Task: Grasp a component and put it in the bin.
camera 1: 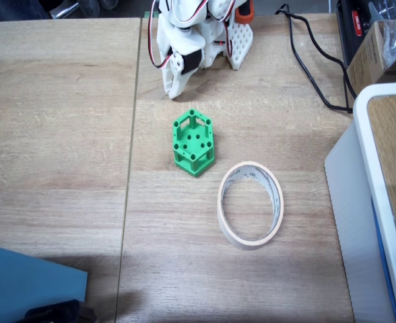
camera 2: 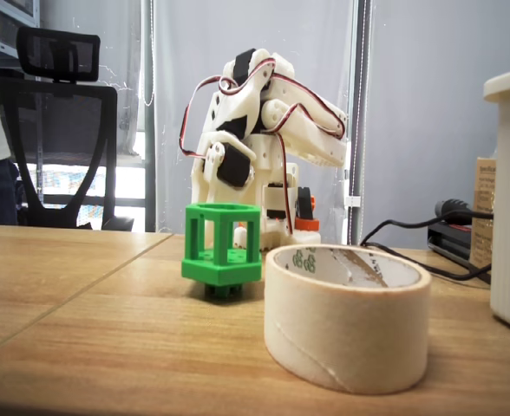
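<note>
My white two-finger gripper is sitting folded back at the base at 12 o'clock in the top-down fixed view; the fingers are pressed together, and it's carrying nothing. The small bright green plastic hexagonal lattice component is standing on the wooden table, just below my arm. The cream masking-tape ring bin is lying empty at its 4 o'clock, close but apart. Judging nothing done: reach, grasp, drop all pending.
</note>
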Tool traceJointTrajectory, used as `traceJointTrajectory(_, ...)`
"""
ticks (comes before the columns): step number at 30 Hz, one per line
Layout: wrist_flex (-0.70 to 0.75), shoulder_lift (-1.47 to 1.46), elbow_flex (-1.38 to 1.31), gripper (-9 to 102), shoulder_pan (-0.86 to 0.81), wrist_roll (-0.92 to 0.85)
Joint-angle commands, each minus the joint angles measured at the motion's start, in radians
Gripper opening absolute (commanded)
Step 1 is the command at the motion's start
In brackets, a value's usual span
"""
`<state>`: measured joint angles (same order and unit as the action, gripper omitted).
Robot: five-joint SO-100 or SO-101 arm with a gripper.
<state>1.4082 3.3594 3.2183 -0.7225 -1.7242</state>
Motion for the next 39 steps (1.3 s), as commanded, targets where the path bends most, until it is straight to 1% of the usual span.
traceJointTrajectory(1, 0.041, 0.006, 0.006, 0, 0.005, -0.002)
traceJointTrajectory(20, 0.041, -0.005, -0.026, 0, 0.003, -0.002)
traceJointTrajectory(33, 0.055, -0.014, -0.437, 0, 0.005, -0.002)
traceJointTrajectory(39, 0.046, -0.160, -0.569, 0, 0.008, -0.002)
